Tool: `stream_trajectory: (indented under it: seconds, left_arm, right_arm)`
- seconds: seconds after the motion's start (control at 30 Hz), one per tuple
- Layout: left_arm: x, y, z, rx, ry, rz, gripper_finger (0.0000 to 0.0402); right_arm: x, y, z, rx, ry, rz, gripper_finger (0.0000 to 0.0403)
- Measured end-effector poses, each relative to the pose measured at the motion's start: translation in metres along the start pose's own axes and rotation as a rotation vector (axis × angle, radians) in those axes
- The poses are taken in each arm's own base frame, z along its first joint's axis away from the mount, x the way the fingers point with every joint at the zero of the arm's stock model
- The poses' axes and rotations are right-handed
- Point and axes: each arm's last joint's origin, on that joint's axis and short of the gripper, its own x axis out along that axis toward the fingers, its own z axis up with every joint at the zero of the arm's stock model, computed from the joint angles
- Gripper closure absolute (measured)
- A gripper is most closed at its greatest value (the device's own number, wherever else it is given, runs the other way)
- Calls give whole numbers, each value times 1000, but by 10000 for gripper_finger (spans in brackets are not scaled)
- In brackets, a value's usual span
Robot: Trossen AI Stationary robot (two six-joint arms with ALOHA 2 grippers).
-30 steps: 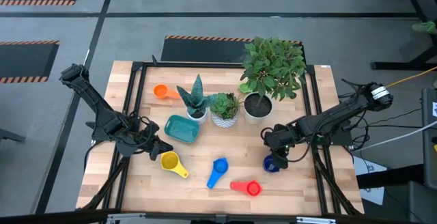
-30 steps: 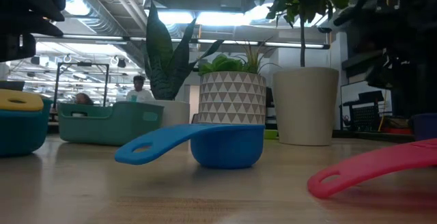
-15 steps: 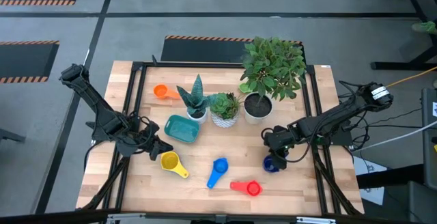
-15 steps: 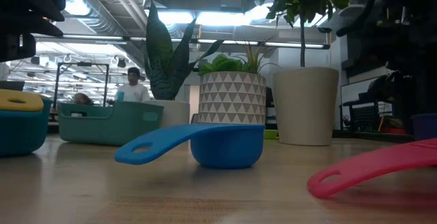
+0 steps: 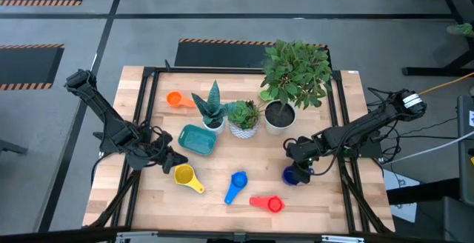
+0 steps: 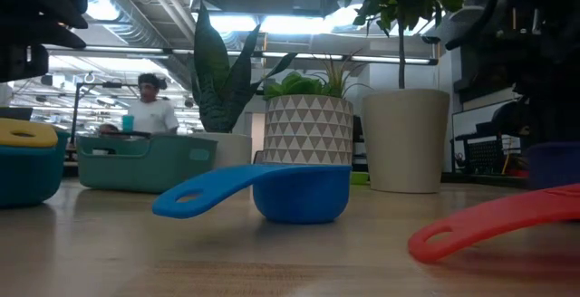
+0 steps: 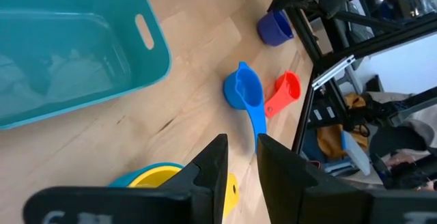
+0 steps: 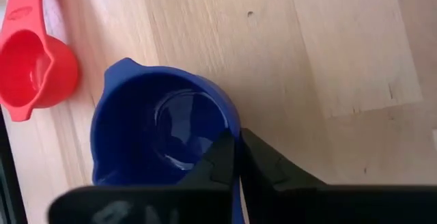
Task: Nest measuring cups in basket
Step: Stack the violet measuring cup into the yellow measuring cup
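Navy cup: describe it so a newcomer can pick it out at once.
Start at the tall leafy plant at the table's far edge, then come toward the near edge on the right arm's side. The navy cup sits under the right gripper, whose jaws are shut on its rim. It is the darkest cup, darker than the blue cup and red cup beside it.

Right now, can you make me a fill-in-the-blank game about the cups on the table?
1. The right gripper is shut on the rim of the ____ cup.
2. The cup beside the navy one is ____.
3. The yellow cup sits inside a ____ cup.
4. The basket holds ____ cups.

Missing words: navy; red; teal; no
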Motion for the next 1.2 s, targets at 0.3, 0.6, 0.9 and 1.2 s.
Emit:
stream_trajectory:
  seconds: [0.3, 0.6, 0.9, 1.2]
  left_arm:
    - [0, 0, 1, 0, -25, 4, 330]
    - [0, 0, 3, 1, -100, 15, 330]
    - [0, -2, 6, -19, -179, 6, 330]
    - [3, -3, 12, -57, -233, 5, 330]
  right_arm:
    - [-1, 7, 10, 25, -121, 55, 384]
    - [-6, 18, 27, 45, -354, 112, 384]
    - [-14, 24, 41, 110, -601, 104, 387]
    - [-17, 26, 45, 179, -662, 120, 387]
